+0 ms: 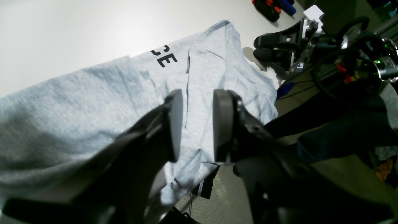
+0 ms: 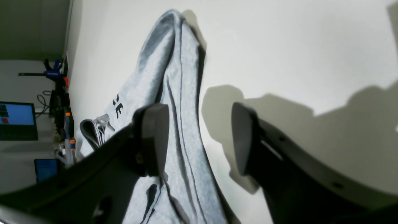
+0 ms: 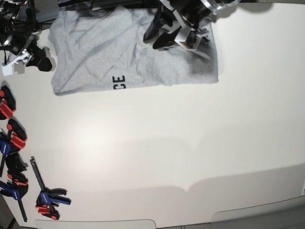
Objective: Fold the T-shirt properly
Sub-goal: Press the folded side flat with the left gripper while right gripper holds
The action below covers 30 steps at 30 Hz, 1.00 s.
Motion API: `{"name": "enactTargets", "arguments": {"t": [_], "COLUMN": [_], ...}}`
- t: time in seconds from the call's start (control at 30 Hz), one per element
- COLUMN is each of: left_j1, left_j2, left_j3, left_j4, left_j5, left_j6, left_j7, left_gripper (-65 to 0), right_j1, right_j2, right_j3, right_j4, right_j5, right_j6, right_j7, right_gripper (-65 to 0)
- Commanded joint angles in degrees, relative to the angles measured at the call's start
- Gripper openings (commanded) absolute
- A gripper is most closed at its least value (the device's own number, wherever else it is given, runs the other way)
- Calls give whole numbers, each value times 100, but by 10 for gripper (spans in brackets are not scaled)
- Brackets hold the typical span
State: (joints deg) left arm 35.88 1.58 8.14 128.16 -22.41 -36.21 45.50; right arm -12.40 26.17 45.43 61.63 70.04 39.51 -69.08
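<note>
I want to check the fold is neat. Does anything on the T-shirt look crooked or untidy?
Yes. The T-shirt is folded over with the letters only partly showing at its lower edge. Its left part is creased, and the lower left corner is rounded, not square.

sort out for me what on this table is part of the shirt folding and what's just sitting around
Part of the job:
- T-shirt, grey, partly folded, black letters showing at its near edge
- left gripper, jaws apart above the shirt
- right gripper, jaws apart at the shirt's edge

Lying about:
- clamps, red, blue and black, along the table's side
</note>
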Motion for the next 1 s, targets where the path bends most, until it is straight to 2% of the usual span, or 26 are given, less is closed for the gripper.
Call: {"name": "enactTargets", "arguments": {"t": [0.0,0.47,0.6,0.8,0.97], "left_j1": [35,39,50,50,50], "left_j2": [28,28,28,28,28], "left_j3": [15,15,15,15,15], "left_j4": [125,125,125,125,125], "left_j5": [-127,-188,-240,-271,-271], "left_j6": [-24,-24,-22,-22,-22], "left_j7": [-92,-26,-7,-4,24], "left_gripper": [-484,-484,-484,-484,-484], "right_j1": [17,17,13,-15,-11], "right_j2": [107,98,103,109,-168], "right_j3": [20,20,-11,-505,-918], "right_j4": [101,260,719,1047,1047], "right_j5": [39,31,-339,-393,-409], "right_j6": [49,49,49,49,49], "right_j7": [-48,-232,-164,-173,-181], "right_gripper": [-340,-341,-341,-341,-341]}}
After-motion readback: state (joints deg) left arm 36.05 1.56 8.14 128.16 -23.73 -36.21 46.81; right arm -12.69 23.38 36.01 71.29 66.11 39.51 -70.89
